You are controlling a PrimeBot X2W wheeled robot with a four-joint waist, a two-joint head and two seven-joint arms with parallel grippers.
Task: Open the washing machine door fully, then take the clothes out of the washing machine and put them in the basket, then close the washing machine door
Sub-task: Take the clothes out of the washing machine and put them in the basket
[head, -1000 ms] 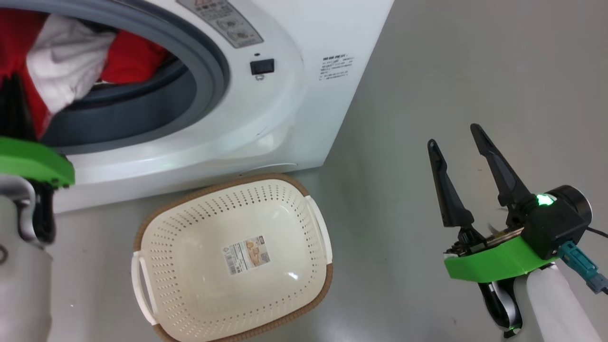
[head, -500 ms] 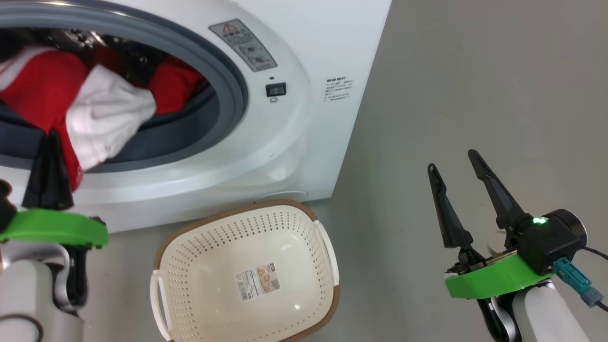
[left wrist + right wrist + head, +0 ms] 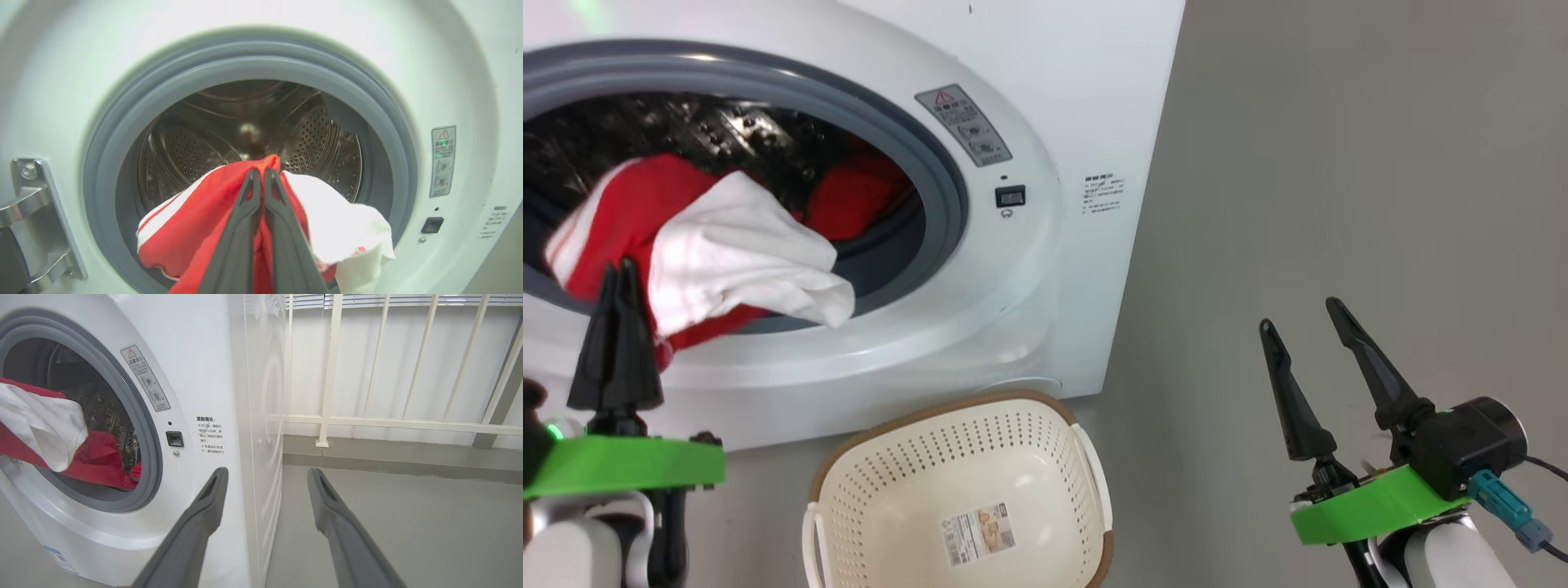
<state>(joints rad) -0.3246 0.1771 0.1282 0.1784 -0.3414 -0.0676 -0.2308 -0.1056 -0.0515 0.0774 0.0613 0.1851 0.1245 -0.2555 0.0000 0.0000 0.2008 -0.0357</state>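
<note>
**Grey floor, open drum: first garment on its way out**

Grey floor (image 3: 1339, 163) runs in front of the machine, with a pale railing (image 3: 329, 375) beyond it in the right wrist view. At the left end effector (image 3: 615, 282), the two long dark fingers are pressed together on a soft bright red fabric garment (image 3: 192, 220) with white stripes and a loose white part (image 3: 743, 261). The left wrist view shows the cloth pinched between them at the mouth of the perforated steel drum (image 3: 310, 134). The white part droops over the grey rubber ring (image 3: 947, 188) of the big white front-loading washing machine (image 3: 1029, 278). A second red piece (image 3: 858, 196) lies deeper inside. On the floor just in front of the machine stands the small cream-white perforated plastic basket (image 3: 890, 498) with a brown rim, holding nothing but its paper label (image 3: 978, 532). The right end effector (image 3: 1301, 317) hangs well to the side, its fingers spread and gripping nothing.

The opening is unblocked, so the door-opening step looks done. Unloading has barely begun: no clothing is in the basket, and closing the washing machine door is still to do.

Compared with a second ago, the head camera has shifted, so machine and basket sit elsewhere in view. Relative to the ring, though, the garment has come further out, and its white part now lies over the lower lip.
</note>
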